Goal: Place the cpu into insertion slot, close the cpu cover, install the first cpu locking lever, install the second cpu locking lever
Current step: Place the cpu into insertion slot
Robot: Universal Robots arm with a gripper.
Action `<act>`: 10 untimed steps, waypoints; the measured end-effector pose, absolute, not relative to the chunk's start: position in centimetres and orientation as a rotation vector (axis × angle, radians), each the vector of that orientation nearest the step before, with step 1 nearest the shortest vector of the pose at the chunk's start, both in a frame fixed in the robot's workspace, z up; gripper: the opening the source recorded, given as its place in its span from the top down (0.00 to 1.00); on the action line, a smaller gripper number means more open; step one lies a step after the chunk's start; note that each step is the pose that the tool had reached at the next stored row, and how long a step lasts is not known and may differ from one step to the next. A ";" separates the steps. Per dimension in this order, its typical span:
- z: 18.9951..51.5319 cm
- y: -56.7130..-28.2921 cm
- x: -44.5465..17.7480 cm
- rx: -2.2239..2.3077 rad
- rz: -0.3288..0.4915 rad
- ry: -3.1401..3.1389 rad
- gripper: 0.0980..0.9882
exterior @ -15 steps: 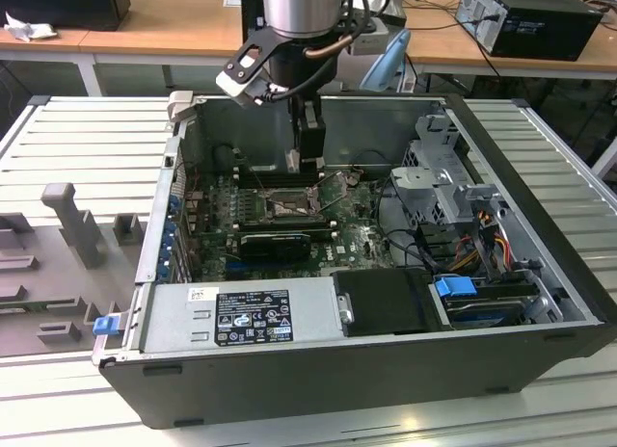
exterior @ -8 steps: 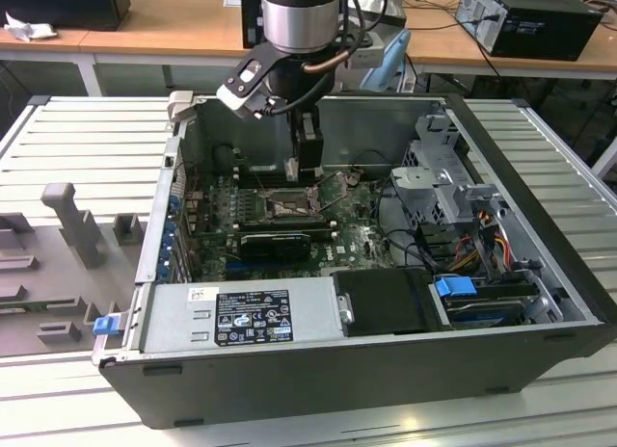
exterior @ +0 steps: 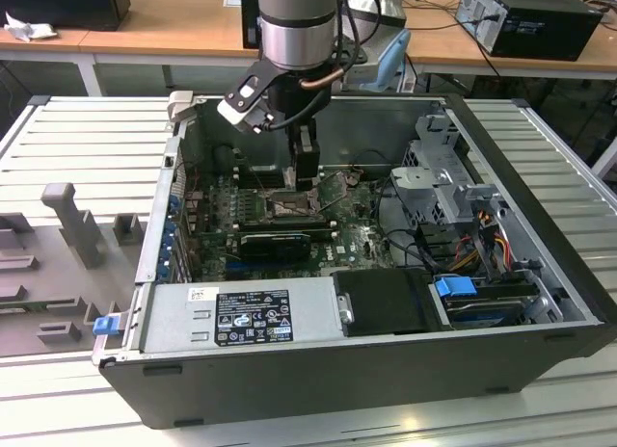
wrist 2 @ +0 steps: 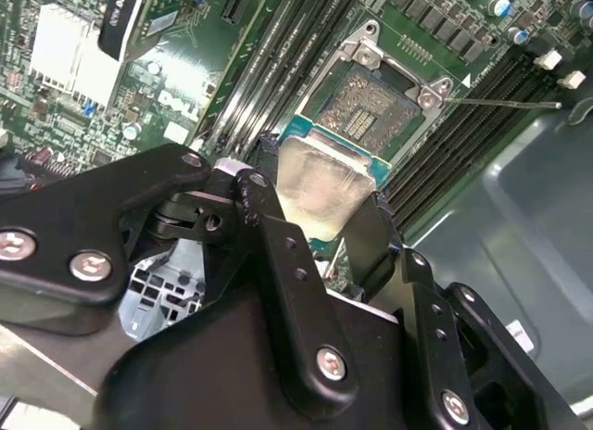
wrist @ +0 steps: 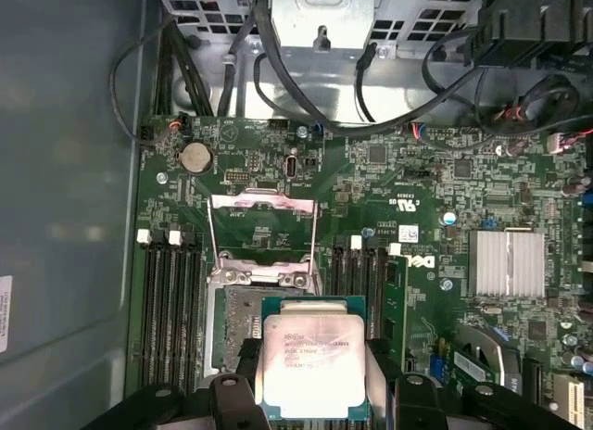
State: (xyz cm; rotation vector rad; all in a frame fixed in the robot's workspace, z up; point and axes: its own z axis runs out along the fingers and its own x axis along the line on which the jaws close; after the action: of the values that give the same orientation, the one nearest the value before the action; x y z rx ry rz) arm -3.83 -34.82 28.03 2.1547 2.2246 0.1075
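My gripper point(wrist: 310, 385) is shut on the cpu point(wrist: 311, 354), a square chip with a pale silvery top, its black fingers point(wrist: 384, 374) pressing two opposite edges. The chip hangs just above the insertion slot point(wrist: 237, 326), offset to one side so that part of the dark socket shows. In the second wrist view the cpu point(wrist 2: 320, 184) sits a little short of the insertion slot point(wrist 2: 371, 106). The cpu cover point(wrist: 261, 228) stands flipped up at the socket's far edge. A thin locking lever point(wrist 2: 505, 104) sticks out beside the socket. In the exterior view the gripper point(exterior: 304, 175) reaches down into the open computer case.
Black memory slots point(wrist: 171, 309) flank the socket on both sides. A finned silver heatsink point(wrist: 507, 263) and a black expansion card point(exterior: 275, 243) lie close by. The power supply point(exterior: 241, 317), drive cage point(exterior: 439, 168) and cables point(exterior: 482, 235) fill the case's near and right parts.
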 end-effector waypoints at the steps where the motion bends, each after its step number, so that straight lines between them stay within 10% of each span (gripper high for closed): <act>1: 27.9 -34.8 -3.8 2.155 0.107 2.225 0.52; 10: 25.9 -34.5 -3.9 2.156 0.105 2.226 0.52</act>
State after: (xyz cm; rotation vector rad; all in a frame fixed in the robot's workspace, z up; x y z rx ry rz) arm -3.91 -34.52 25.95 2.1560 2.2258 0.1051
